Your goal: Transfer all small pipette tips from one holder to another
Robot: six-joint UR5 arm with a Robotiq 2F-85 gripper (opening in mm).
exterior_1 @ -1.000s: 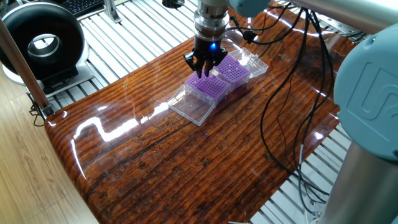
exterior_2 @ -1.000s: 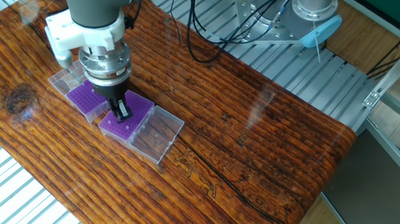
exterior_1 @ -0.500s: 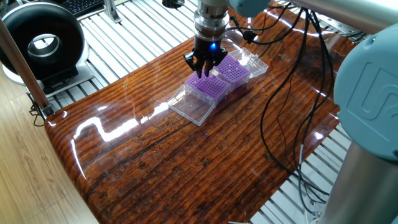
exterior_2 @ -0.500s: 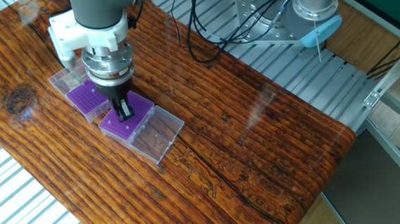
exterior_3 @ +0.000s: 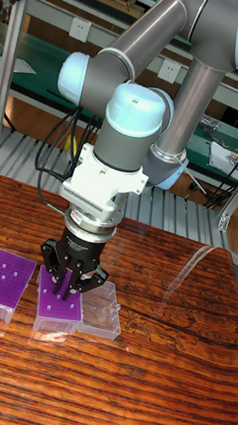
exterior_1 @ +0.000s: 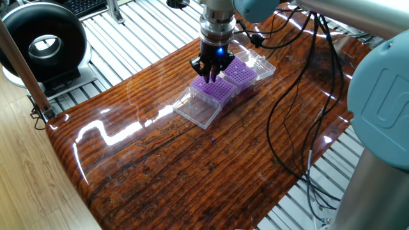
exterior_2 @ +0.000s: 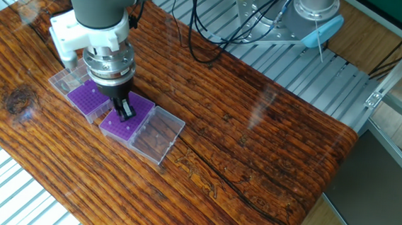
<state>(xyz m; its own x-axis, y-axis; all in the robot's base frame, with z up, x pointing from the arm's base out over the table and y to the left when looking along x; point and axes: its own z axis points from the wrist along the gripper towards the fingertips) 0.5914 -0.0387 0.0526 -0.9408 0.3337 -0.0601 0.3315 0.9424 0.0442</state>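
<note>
while claw [exterior_3: 63,289] hangs over purple rack [exterior_3: 59,311], fingers nearly together, grip unclear; wood table [exterior_2: 255,152] open beyond.

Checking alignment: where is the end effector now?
In the tall fixed view, the end effector hangs over the right-hand purple rack, beside its clear lid.

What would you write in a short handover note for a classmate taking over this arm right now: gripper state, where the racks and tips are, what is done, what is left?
Gripper: pointing straight down over the nearer purple rack, fingers close together just above the grid; whether it holds a tip cannot be told.
Racks: two purple racks side by side, each with its clear lid open flat on the table. The other purple rack sits beside it.
Tips: a few pale specks show in both racks in the tall view; count unclear.
Done: cannot be judged.
Left: check each grid up close, then keep moving tips.
</note>
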